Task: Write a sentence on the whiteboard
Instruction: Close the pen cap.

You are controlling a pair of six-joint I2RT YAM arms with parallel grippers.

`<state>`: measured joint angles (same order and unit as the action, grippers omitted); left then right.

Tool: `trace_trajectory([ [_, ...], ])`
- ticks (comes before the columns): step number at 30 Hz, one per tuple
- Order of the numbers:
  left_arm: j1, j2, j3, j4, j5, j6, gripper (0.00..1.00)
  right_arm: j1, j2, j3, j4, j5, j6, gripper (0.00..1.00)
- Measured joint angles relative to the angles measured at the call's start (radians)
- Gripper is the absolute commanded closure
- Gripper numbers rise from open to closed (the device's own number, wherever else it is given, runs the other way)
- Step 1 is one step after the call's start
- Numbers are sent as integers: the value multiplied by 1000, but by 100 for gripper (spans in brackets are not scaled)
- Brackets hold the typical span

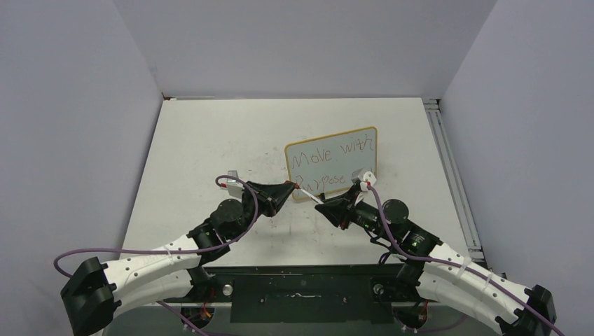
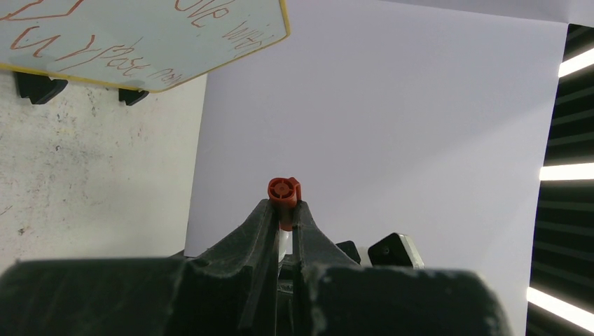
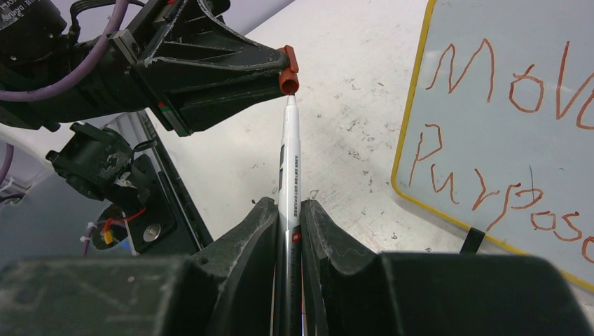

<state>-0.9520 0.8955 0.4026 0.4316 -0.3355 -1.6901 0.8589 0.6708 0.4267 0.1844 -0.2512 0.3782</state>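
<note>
Pinching the red cap (image 2: pixel 283 189) in the left gripper (image 2: pixel 282 207) and the marker (image 3: pixel 288 161) in the right gripper (image 3: pixel 287 210), I am meeting tip to cap; an off-axis push is risking smeared ink or a dislodged cap. The whiteboard (image 1: pixel 330 162) with the sentence (image 1: pixel 323 169) is sitting right of table (image 1: pixel 210 140) centre

Open table (image 1: pixel 196 140) left of the whiteboard (image 1: pixel 329 155); walls (image 1: pixel 70 140) around.

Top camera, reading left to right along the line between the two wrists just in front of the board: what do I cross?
left gripper → red cap pinched in it → white marker → right gripper clamped on the marker's barrel.
</note>
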Motion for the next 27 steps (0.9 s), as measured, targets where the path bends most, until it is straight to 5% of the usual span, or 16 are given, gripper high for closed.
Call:
trace_trajectory([
  [27, -2, 29, 0, 22, 22, 1, 100, 0, 0, -1, 0, 5, 0, 95],
])
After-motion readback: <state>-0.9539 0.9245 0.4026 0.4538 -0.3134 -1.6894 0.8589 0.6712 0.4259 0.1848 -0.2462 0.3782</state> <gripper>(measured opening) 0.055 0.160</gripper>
